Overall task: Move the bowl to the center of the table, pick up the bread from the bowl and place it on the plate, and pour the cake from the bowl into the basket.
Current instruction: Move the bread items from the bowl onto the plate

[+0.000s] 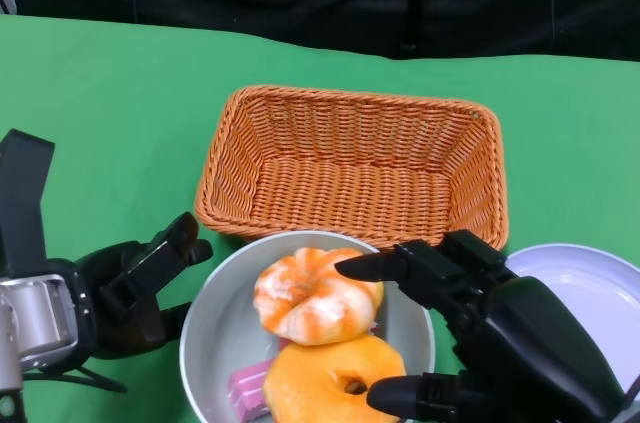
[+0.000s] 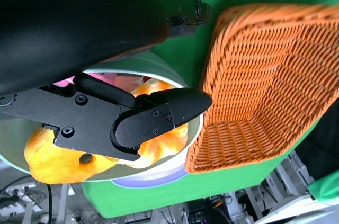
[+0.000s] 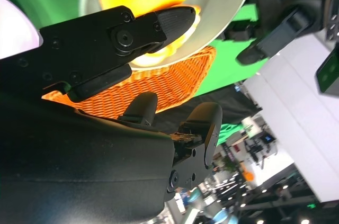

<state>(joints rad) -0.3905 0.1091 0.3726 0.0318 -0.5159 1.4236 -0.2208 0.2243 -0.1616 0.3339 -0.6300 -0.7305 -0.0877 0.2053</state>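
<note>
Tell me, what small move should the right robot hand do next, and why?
Probably lower the right robot hand and close on the upper bread in the bowl: its fingers are open over it, and the plate beside it holds nothing.

Behind the pale grey round bowl (image 1: 205,333) an orange woven wicker basket (image 1: 355,165) is showing its ribbed weave, while the white-and-orange swirled bread ring (image 1: 312,295) is sitting inside that bowl.

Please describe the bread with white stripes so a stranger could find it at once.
In front of the wicker basket stands a grey bowl. The striped bread lies in its far part, toward the basket; unlike the plain orange ring beside it, it has white streaks.
</note>
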